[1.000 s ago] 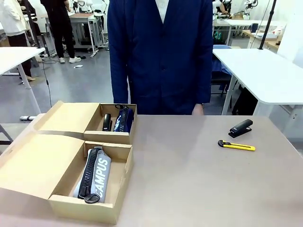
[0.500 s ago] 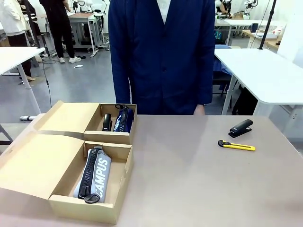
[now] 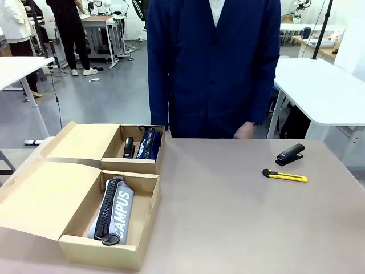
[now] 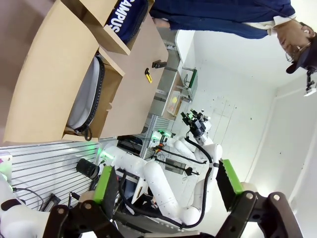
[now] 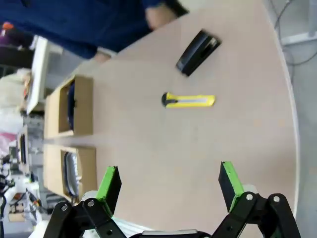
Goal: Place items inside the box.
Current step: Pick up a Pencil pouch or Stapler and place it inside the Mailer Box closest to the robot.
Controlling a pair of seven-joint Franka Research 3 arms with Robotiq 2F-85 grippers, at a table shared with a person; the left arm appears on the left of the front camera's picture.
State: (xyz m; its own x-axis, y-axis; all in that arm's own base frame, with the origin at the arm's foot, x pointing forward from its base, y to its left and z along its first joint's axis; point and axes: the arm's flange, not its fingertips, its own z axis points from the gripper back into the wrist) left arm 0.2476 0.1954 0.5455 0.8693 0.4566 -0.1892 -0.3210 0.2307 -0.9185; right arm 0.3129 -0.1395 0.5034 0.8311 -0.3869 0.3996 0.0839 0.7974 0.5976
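- The black stapler (image 3: 290,154) lies on the grey-brown table (image 3: 228,228) at its far right, outside both boxes. A yellow utility knife (image 3: 284,176) lies near it on the robot's side, not touching it.
- The navy zip pouch (image 3: 149,142) stands on edge in the far open cardboard box (image 3: 128,165). A small black object (image 3: 129,147) sits beside it, too dark to identify.
- The pale grey zip pouch with black zipper (image 3: 117,210), lettered CAMPUS in white, stands on edge in the near open cardboard box (image 3: 100,254).
- The left wrist view looks at the boxes from the side, so the navy pouch's white lettering reads large there. It also shows the grey pouch bulging against the near box's wall.
- The left hand (image 4: 167,181) is open and empty, its green pads wide apart, well away from the boxes.
- The right hand (image 5: 168,182) is open and empty above the table's right part. Its view looks down on the stapler and knife, with both boxes farther off.
- A person in a navy jacket (image 3: 214,68) stands at the far edge, the person's hand (image 3: 245,130) at the table's rim.
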